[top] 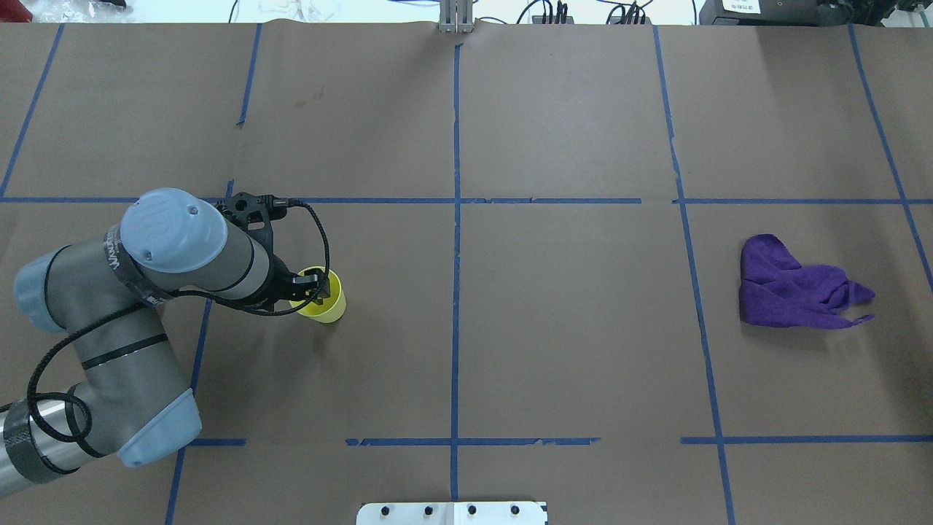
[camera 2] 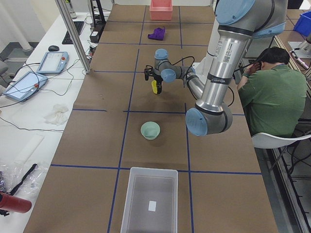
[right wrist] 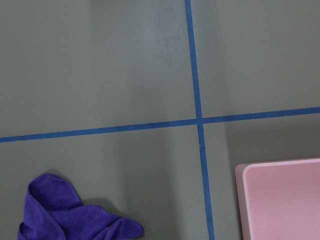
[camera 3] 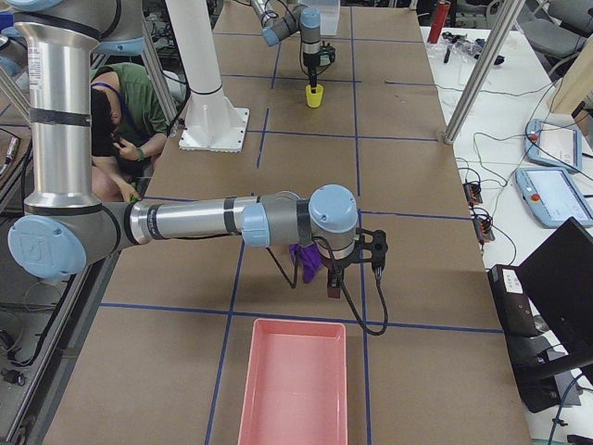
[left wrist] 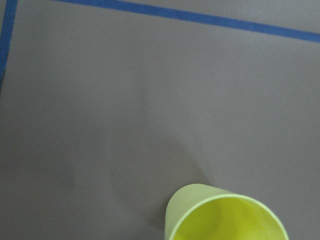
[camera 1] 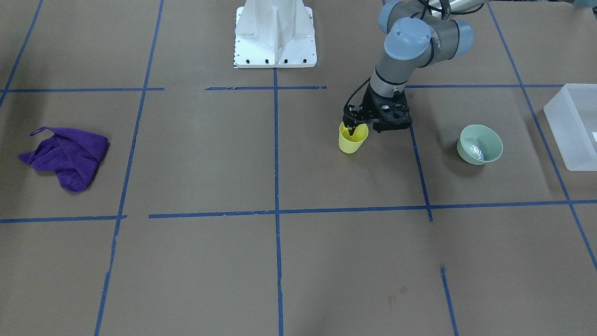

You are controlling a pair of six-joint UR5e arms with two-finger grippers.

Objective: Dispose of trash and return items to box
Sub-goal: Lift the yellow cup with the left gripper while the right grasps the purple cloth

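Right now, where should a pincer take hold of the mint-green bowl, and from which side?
Take the mint-green bowl by its rim, coming straight down with one pincer finger inside and one outside the wall. It stands upright, mouth up, and its round, flaring sides would probably slip from a side pinch. It sits apart from the box, so any rim point looks free.

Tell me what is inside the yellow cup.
A finger of the left claw dips inside the cup near its rim. Otherwise only bare yellow wall shows. The cup's bottom is covered by the claw or cut off in every view.
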